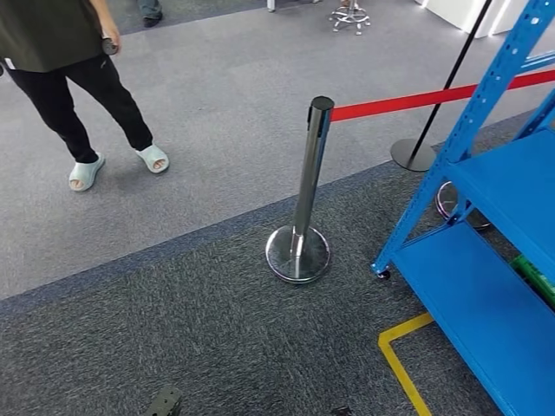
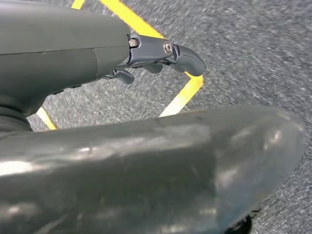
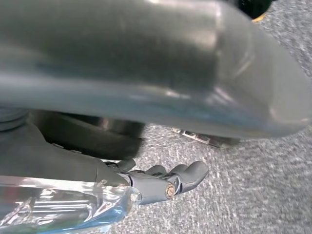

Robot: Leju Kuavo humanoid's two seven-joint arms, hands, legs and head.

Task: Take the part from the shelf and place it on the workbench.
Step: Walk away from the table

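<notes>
Plastic-wrapped right hand (image 3: pixel 154 183), empty; left hand (image 2: pixel 154 53) spread, empty.

A blue shelf (image 1: pixel 497 260) stands at three o'clock. A red belt (image 1: pixel 419 100) runs from a shiny chrome post (image 1: pixel 308 186). The carpet (image 1: pixel 216 113) is speckled grey, marked with yellow tape (image 1: pixel 401 355); pale slippers (image 1: pixel 118 166) at ten o'clock.

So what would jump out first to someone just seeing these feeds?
The chrome barrier post stands mid-floor on the grey carpet, its red belt running off to the right. The blue shelf fills the right side, a green item on it at the edge. A person in pale slippers walks at upper left.
</notes>
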